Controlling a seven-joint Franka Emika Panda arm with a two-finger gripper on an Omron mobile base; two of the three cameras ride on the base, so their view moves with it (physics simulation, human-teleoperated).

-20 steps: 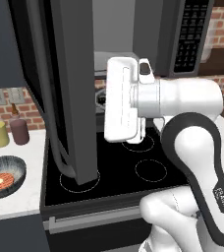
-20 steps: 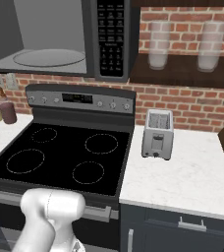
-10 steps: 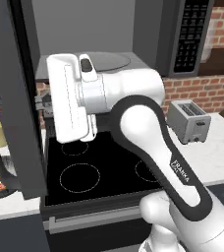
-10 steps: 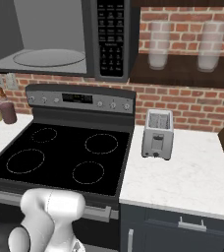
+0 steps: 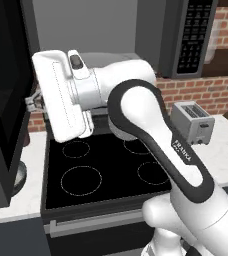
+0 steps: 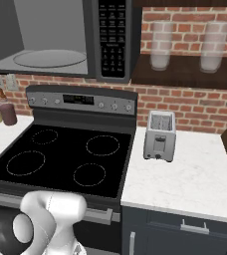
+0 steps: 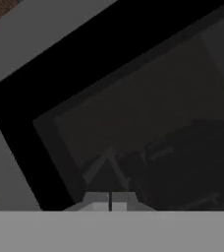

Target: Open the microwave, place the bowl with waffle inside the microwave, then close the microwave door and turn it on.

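Microwave (image 6: pixel 51 40) is shown open, w/ door (image 5: pixel 3 95) swung wide at left and the turntable (image 6: pixel 50 58) bare. Gripper (image 7: pixel 110 201) is seen w/ fingertips pressed together, nothing held, facing the door's dark glass at close range. Step 1 is judged done; bowl w/ waffle not yet inside, its position can't be told; loading, closing and start are left.

The microwave door (image 5: pixel 1 105) swung out left of the stove (image 6: pixel 60 157) has a glossy black glass window (image 7: pixel 148 138) in a matt dark grey frame. The stove top is smooth, shiny black glass. Right of it the toaster (image 6: pixel 159 135) looks like brushed metal on a pale, polished stone counter (image 6: pixel 185 179), backed by rough red brick (image 6: pixel 185 107).
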